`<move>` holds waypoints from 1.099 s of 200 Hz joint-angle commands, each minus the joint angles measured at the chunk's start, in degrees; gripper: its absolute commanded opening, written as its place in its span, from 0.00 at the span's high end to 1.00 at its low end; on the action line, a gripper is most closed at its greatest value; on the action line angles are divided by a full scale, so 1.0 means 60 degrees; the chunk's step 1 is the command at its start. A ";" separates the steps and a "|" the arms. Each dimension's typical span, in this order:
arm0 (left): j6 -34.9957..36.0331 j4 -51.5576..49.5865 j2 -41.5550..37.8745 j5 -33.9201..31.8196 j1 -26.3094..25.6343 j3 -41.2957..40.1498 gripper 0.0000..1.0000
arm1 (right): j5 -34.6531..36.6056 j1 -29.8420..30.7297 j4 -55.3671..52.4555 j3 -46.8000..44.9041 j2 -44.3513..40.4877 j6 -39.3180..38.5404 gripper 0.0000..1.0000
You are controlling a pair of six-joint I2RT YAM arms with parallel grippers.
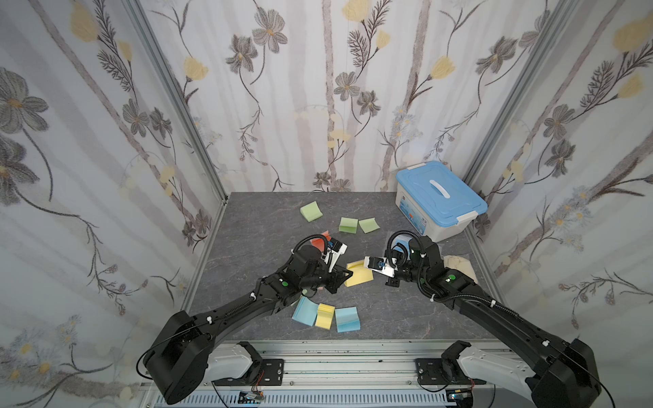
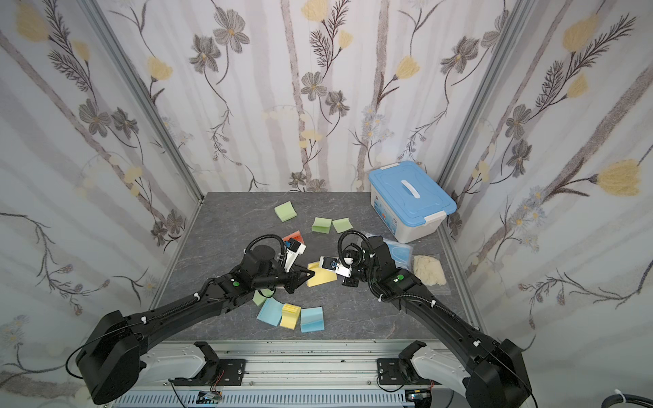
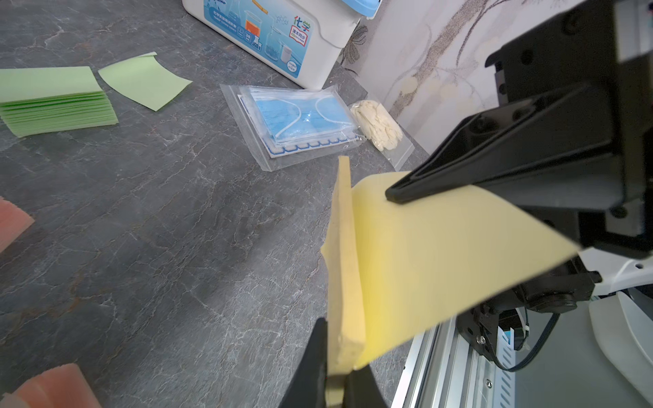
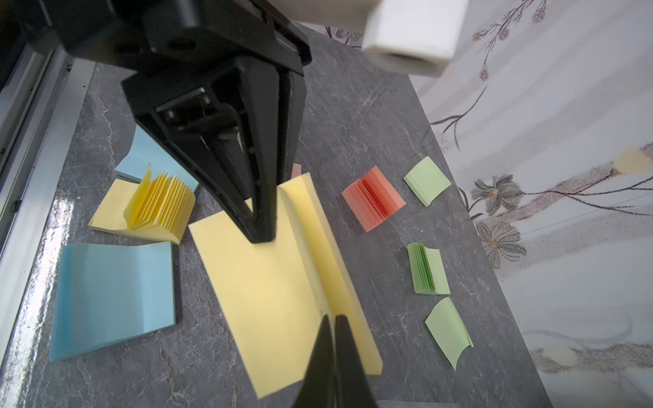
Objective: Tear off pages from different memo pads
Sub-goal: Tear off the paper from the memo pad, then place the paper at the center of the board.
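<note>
Left arm (image 1: 240,307) comes in low from front-left, wrist bent toward table centre. left gripper (image 1: 348,273) sits at the left edge of the centre yellow memo pad (image 1: 360,277). Its jaws are clamped on the top yellow page (image 3: 459,247), which bows up off the block. One sheet or several, can't tell.

Front of the table, a row of three touching: light blue pad (image 1: 304,311), fanned yellow pad (image 1: 324,315), second light blue pad (image 1: 347,319). Salmon pad (image 1: 319,240) is half hidden behind the left wrist. Further back, a lone green pad (image 1: 310,211), then another green pad (image 1: 348,224) with a loose green page (image 1: 368,225) just beside it.

Right arm (image 1: 494,307) reaches in from front-right, wrist turned inward. right gripper (image 4: 332,319) has its jaws closed on yellow paper, tips down on the same centre pad.

Containers, right side:
- Clear bag of blue face masks (image 3: 300,120), flat on the tabletop (image 1: 247,247).
- Clear bag of pale gloves (image 3: 378,123) just beside it.
- White box with blue lid (image 1: 440,197) in the far right corner, lid on, contents not visible.
</note>
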 commanded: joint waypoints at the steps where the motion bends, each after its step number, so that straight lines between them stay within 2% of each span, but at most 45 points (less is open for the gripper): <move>1: -0.0009 -0.0303 0.0199 -0.0564 0.0006 0.0050 0.99 | -0.0087 -0.0156 0.0560 0.0141 0.0020 0.0444 1.00; 30: -0.0155 -0.0687 0.0173 -0.1230 0.0015 0.0146 1.00 | 0.0313 -0.0256 0.0713 0.0296 0.0176 0.0534 1.00; 66: -0.0168 -0.1783 0.0065 -0.2186 0.0125 0.0464 1.00 | 0.1394 -0.0455 0.0953 0.0625 0.0555 -0.0241 1.00; 101: -0.0312 -0.2589 0.0043 -0.3074 0.0361 0.0565 1.00 | 0.1380 -0.0781 0.0936 0.1318 0.1331 -0.0710 1.00; 150: -0.0391 -0.3260 -0.1266 -0.3793 0.0557 0.0488 1.00 | 0.1683 -0.1022 0.1113 0.2325 0.3726 -0.1500 1.00; 220: -0.0420 -0.2112 -0.2280 -0.4085 0.0576 -0.0690 1.00 | 0.2765 -0.1080 0.0776 0.3658 0.6510 -0.4183 1.00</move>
